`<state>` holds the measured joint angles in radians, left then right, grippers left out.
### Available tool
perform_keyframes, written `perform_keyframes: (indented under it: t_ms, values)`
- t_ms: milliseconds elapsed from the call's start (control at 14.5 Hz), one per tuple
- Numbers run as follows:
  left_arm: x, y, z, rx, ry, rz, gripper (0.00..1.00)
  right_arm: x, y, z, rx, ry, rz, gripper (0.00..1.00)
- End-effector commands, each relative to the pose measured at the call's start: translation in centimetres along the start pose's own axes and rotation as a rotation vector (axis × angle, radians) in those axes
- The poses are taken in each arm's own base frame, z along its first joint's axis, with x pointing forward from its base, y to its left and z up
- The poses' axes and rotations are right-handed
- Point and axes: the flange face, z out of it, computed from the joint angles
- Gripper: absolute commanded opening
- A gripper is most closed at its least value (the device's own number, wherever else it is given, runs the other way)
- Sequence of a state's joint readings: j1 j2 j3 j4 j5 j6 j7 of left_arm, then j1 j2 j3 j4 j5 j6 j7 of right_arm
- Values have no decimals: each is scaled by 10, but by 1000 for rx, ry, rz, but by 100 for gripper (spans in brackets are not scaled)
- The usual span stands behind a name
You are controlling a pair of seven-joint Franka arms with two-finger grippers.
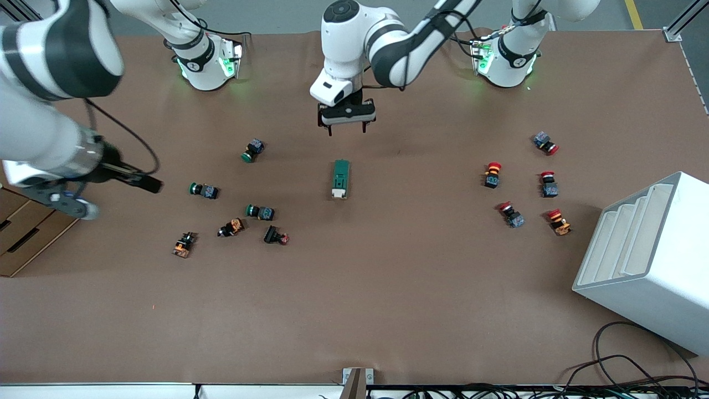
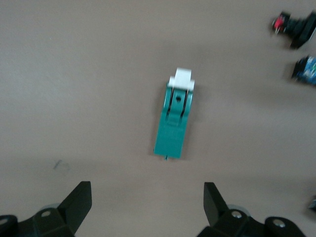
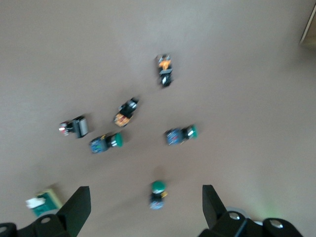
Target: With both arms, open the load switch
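Note:
The load switch (image 1: 340, 178) lies flat in the middle of the table, a dark-green block whose white tab points toward the front camera. In the left wrist view the load switch (image 2: 175, 121) lies ahead of the fingers, untouched. My left gripper (image 1: 348, 131) (image 2: 147, 205) hangs open over bare table just off the switch's green end. Over the table at the right arm's end, my right gripper (image 1: 150, 183) (image 3: 146, 207) is also open and holds nothing. Its wrist view catches the load switch (image 3: 44, 203) at one corner.
Green-capped push-buttons (image 1: 254, 149) (image 1: 204, 190) (image 1: 260, 211) and orange-bodied ones (image 1: 231, 227) (image 1: 184, 244) lie toward the right arm's end. Several red-capped push-buttons (image 1: 492, 174) lie toward the left arm's end. A white stepped box (image 1: 648, 249) stands there, nearer the camera.

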<state>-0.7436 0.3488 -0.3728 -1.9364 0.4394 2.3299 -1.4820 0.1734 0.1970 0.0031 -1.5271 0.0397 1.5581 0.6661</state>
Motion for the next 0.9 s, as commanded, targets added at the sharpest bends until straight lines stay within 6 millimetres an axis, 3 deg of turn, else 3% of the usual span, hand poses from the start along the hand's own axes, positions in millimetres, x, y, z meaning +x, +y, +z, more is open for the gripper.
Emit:
perform_keyframes:
  t_ms: [0,138,414,621,828]
  values:
    - [-38,-8,28,22,102,51,100,-7,-37,31,7,-71,174,100]
    - [-76,-2,63,37,172,66,100,-22,-72,55,-33,-81,268,100]
    - [-126,-7,129,-14,352,117,100,-37,-152,108,-100,-82,476,100]
    - [-156,-9,150,-68,438,188,100,-57,-210,163,-157,-67,625,100]
    - [-160,-2,166,-38,544,231,100,-82,-251,202,-133,-40,766,100]
